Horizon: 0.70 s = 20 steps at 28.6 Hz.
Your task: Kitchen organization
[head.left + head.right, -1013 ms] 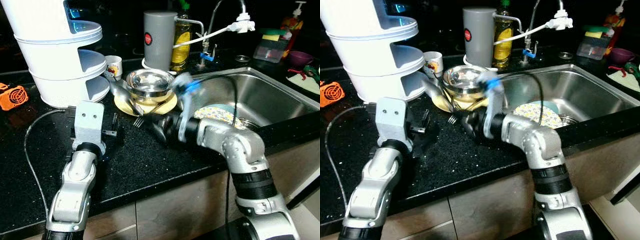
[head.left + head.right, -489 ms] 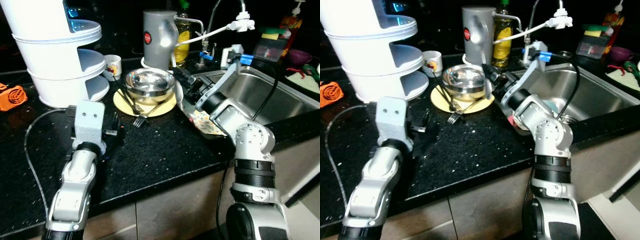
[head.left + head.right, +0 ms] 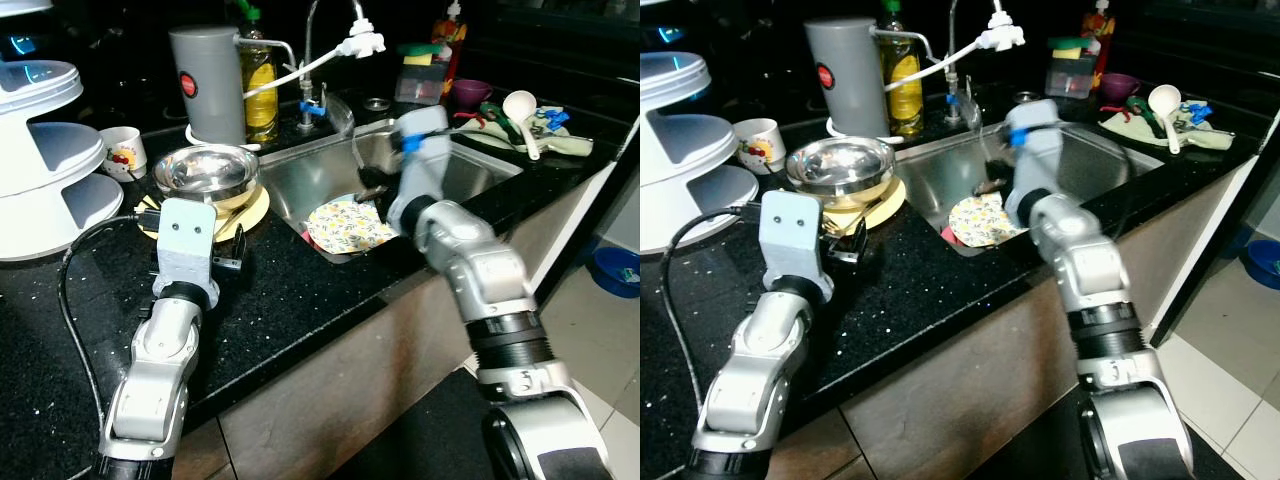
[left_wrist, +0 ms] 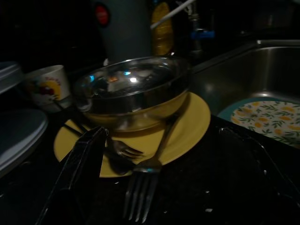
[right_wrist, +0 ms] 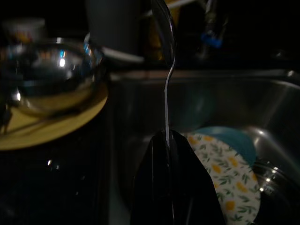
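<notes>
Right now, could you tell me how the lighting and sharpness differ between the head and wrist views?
Eye views: bright and sharp, with glare on the steel bowl. Left wrist view: dim, the fork murky. Right wrist view: very dark, the right tool silhouetted, a highlight along the spoon it pinches.

The left arm stretches forward low over the tabletop, its left hand level with fingers spread apart. The right arm bends at the elbow and reaches inward; its right hand has both fingers pressed together on a spoon handle
</notes>
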### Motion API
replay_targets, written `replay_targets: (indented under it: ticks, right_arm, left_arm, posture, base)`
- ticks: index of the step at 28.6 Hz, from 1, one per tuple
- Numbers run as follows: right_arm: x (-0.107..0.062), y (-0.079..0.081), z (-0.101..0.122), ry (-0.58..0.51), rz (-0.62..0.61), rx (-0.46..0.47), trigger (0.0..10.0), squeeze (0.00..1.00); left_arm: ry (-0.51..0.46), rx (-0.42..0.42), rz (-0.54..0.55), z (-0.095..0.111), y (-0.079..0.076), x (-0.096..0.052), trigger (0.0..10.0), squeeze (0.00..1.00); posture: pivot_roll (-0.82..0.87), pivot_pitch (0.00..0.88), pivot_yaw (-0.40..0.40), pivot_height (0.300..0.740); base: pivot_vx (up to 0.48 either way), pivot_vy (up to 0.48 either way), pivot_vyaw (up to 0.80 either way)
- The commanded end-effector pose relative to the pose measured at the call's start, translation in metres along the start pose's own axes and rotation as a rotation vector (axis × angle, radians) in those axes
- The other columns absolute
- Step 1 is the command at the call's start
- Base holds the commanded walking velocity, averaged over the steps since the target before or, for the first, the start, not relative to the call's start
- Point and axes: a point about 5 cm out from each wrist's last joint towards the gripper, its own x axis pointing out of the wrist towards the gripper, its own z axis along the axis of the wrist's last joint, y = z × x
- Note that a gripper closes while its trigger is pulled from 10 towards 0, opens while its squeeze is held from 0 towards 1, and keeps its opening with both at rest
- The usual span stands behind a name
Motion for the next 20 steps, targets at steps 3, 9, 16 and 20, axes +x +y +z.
replay_targets:
  ticks: [3, 9, 16, 20]
  right_arm:
    - [0.011, 0.006, 0.001, 0.020, -0.041, -0.163, 10.0, 0.00]
    - [0.026, 0.009, -0.006, 0.109, -0.128, -0.378, 10.0, 0.00]
    - [0.033, -0.014, 0.000, 0.059, -0.354, -0.452, 10.0, 1.00]
    - [0.031, -0.016, 0.017, -0.128, -0.417, -0.259, 10.0, 0.00]
  left_arm:
    - [0.007, -0.003, 0.005, -0.002, 0.001, -0.001, 10.0, 0.00]
    - [0.005, -0.005, 0.004, -0.001, 0.000, -0.001, 10.0, 0.00]
    - [0.005, -0.006, 0.001, -0.001, 0.001, -0.002, 10.0, 0.00]
    - [0.005, -0.006, -0.003, -0.001, 0.000, -0.002, 10.0, 0.00]
  posture:
    - [0.05, 0.000, -0.021, 0.740]
    - [0.06, 0.000, -0.024, 0.740]
    - [0.05, 0.000, -0.018, 0.740]
    - [0.06, 0.000, -0.019, 0.740]
  base:
    - [0.000, 0.000, 0.00]
    - [0.000, 0.000, 0.00]
    - [0.000, 0.000, 0.00]
    - [0.000, 0.000, 0.00]
